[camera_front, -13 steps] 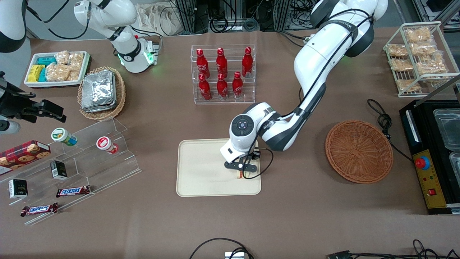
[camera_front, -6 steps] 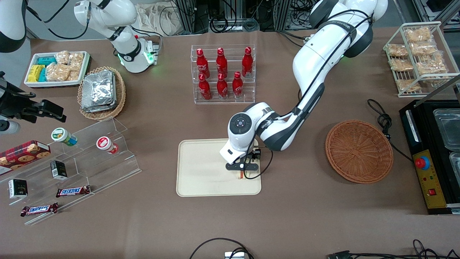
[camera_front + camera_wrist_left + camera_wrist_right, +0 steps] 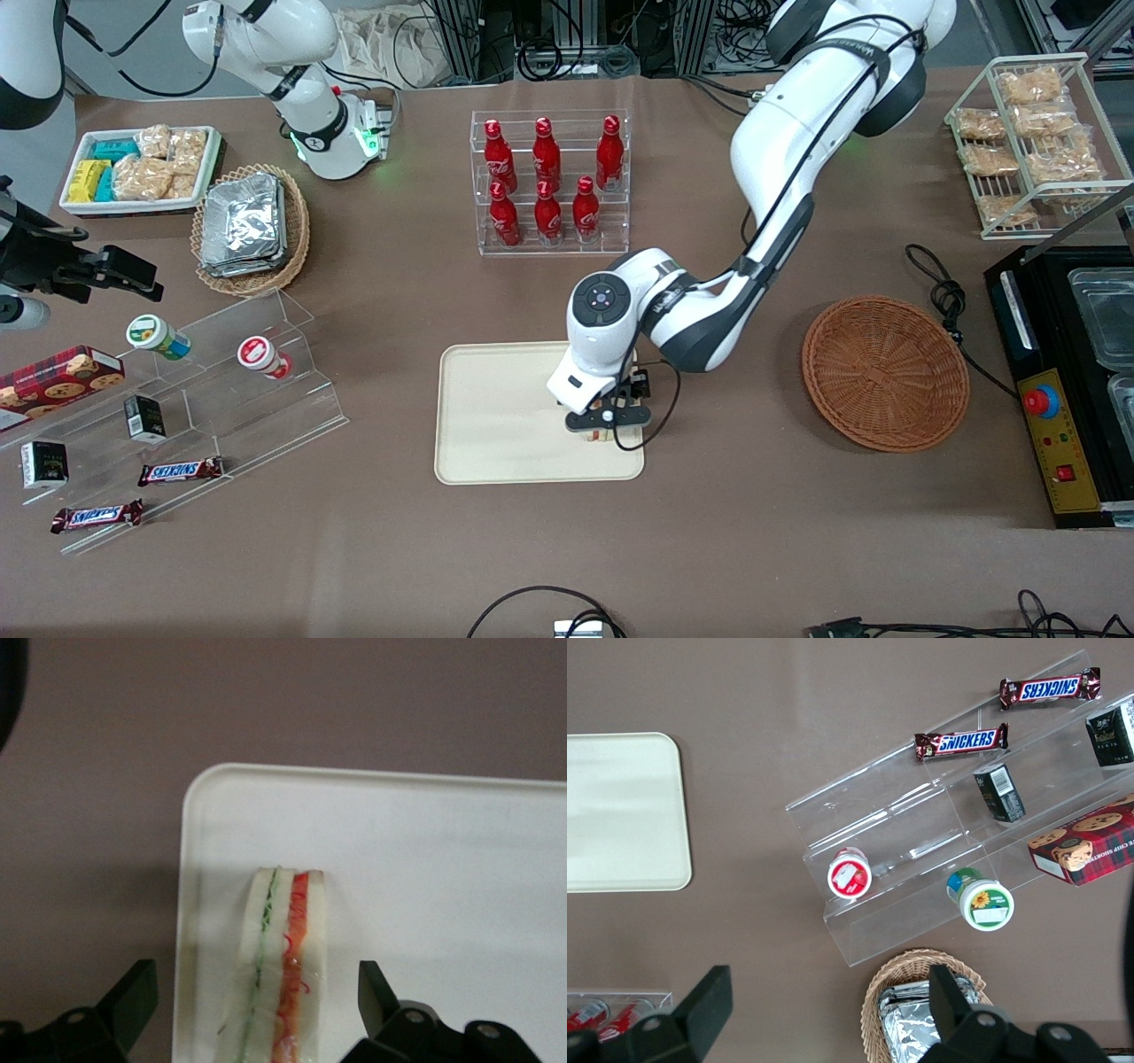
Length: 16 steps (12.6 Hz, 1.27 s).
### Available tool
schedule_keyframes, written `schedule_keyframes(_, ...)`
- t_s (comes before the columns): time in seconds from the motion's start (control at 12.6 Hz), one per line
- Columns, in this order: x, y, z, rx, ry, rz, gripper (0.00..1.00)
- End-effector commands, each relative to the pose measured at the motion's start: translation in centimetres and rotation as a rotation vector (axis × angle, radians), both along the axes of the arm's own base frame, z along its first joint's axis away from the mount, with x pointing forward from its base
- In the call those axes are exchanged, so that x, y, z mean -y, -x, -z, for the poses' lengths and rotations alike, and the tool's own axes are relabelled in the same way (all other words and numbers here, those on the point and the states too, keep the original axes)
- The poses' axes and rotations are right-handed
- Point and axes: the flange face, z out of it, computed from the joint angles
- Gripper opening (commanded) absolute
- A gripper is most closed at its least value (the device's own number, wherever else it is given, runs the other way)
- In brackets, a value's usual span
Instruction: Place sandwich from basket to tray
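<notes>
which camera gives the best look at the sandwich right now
The left wrist view: the sandwich stands on edge on the tray, its green and red filling layers plain, between the open gripper's fingers with gaps either side. In the front view the gripper hides nearly all of it. The right wrist view shows only a bare tray corner.

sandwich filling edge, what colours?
Pale bread with a green stripe and a red-orange stripe on the sandwich, between the open gripper fingers, on the tray. Left wrist view shows it best.
</notes>
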Motion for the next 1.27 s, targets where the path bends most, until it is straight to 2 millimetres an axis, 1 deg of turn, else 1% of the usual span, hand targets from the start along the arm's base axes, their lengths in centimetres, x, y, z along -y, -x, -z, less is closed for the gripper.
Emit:
schedule_keyframes(0.0,-4.0,-1.5,-6.3,0.028,-0.048,-0.077,1.0)
schedule_keyframes(0.08,-5.1,-1.7,-8.8,0.038,-0.059,-0.091,1.0)
schedule_keyframes(0.24,-9.8,-3.3,-13.8,0.062,-0.071,-0.168,1.0)
schedule_keyframes(0.32,-11.7,-3.7,-16.1,0.08,-0.074,-0.194,1.0)
schedule_keyframes(0.4,-13.2,-3.9,-17.8,0.089,-0.077,-0.209,1.0)
schedule_keyframes(0.48,-15.0,-4.2,-19.1,0.074,-0.076,-0.216,1.0)
schedule_keyframes(0.64,-18.9,-4.5,-22.4,0.04,-0.049,-0.183,1.0)
schedule_keyframes(0.72,-21.3,-4.6,-23.7,0.014,-0.046,-0.166,1.0)
schedule_keyframes(0.79,-23.5,-4.4,-25.0,-0.013,-0.055,-0.137,1.0)
schedule_keyframes(0.87,-25.2,-4.1,-26.1,-0.041,-0.047,-0.109,1.0)
schedule_keyframes(0.95,-26.8,-3.7,-27.4,-0.058,-0.036,-0.099,1.0)
schedule_keyframes(1.03,-28.0,-3.2,-28.5,-0.073,-0.039,-0.086,1.0)
schedule_keyframes(1.19,-29.5,-2.4,-30.0,-0.095,-0.046,-0.055,1.0)
